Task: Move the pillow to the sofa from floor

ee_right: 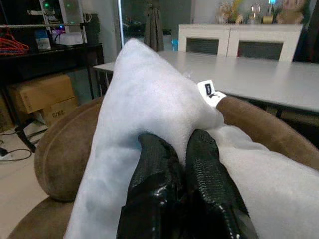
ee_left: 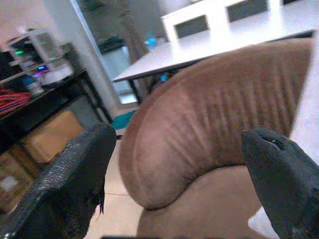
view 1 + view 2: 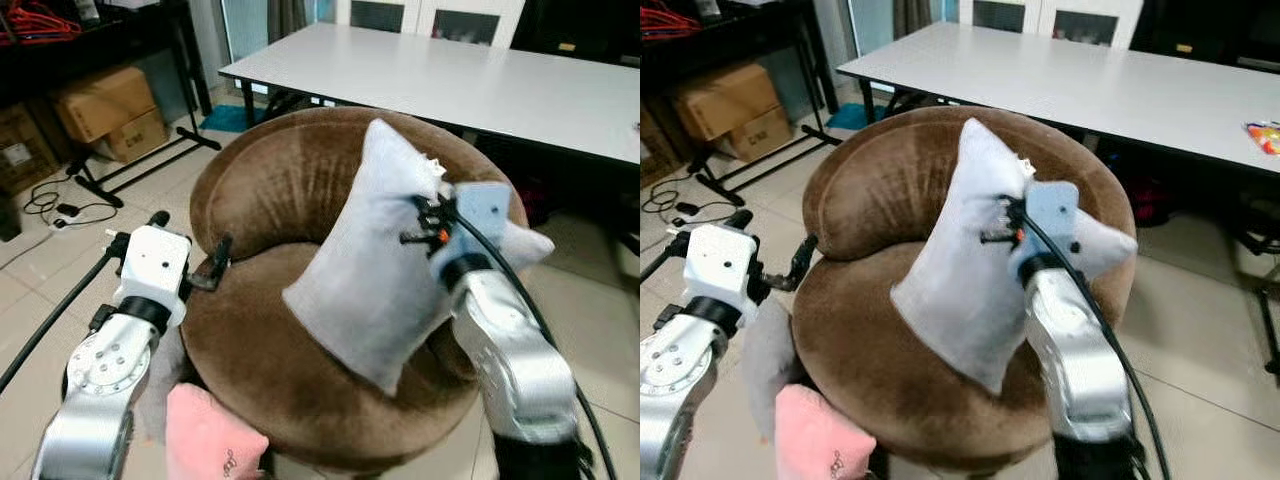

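A pale grey pillow [image 3: 365, 260] stands tilted on the seat of a round brown sofa chair [image 3: 260, 370], its upper corner clear of the backrest. My right gripper [image 3: 428, 222] is shut on the pillow's right edge; in the right wrist view its fingers [image 1: 169, 184] pinch the fabric [image 1: 144, 89] below a small white tag [image 1: 209, 89]. My left gripper [image 3: 212, 268] is open beside the sofa's left side, nothing between its fingers [image 2: 75, 174]; the backrest [image 2: 214, 119] lies ahead of it.
A pink cushion [image 3: 205, 440] lies low at the sofa's front left. A long white table [image 3: 460, 80] stands behind the sofa. Cardboard boxes [image 3: 110, 110], a black rack and floor cables [image 3: 50, 205] are at the far left. Tiled floor lies on the right.
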Tool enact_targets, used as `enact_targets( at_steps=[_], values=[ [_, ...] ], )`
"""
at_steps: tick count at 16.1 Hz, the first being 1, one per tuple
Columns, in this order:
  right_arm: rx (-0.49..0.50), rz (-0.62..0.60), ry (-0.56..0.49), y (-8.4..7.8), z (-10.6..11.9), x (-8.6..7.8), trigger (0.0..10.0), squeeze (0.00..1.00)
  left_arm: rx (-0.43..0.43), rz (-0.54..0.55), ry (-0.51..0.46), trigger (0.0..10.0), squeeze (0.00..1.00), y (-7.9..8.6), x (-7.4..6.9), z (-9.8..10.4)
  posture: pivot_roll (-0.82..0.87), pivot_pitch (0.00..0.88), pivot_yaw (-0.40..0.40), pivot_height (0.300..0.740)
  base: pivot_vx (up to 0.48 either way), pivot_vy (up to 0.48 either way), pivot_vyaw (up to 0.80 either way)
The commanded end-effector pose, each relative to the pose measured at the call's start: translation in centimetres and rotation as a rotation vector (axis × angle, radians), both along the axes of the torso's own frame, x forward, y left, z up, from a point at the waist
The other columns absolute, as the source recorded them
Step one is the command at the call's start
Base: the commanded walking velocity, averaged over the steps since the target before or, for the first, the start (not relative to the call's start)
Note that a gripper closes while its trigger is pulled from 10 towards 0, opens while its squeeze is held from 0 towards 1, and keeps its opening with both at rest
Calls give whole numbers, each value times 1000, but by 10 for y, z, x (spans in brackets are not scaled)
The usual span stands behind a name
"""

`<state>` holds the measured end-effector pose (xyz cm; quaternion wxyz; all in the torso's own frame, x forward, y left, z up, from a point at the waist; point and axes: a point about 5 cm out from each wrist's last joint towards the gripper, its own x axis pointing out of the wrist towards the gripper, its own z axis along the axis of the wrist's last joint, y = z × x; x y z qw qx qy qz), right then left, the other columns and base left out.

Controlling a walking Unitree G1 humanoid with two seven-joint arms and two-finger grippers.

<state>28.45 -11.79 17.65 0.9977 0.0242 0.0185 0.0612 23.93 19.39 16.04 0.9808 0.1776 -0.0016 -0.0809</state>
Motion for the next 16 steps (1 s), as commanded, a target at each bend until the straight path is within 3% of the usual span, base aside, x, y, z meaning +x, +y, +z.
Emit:
enact_targets(
  at_steps=[1,3,6,7,9,11,13,16],
  values=[
    [21,-8,6,2,6,6,10000,0,23,-51,20,10000,0,-2,-2,1,14,0,28,740,0,0,0],
    [58,-4,45,10,6,14,10000,0,82,-130,92,10000,0,0,-9,-8,17,0,27,740,0,0,0],
    [95,-10,78,18,7,33,10000,0,110,-153,126,10000,0,5,-14,-11,23,0,30,740,0,0,0],
    [117,-45,125,18,4,52,10000,0,119,-169,132,10000,0,7,-16,-9,37,0,29,740,0,0,0],
    [158,-89,167,13,2,70,10000,0,127,-192,142,10000,0,6,-18,-7,43,0,29,740,0,0,0],
    [156,-196,257,-2,-11,93,10000,0,115,-221,162,10000,0,6,-23,-7,46,0,32,740,0,0,0],
    [188,-283,322,-13,-23,103,10000,0,112,-233,172,10000,0,5,-25,-7,49,0,31,740,0,0,0],
    [119,-322,378,-23,-43,108,10000,0,89,-254,198,10000,0,3,-26,-8,66,0,25,740,0,0,0]
  ],
)
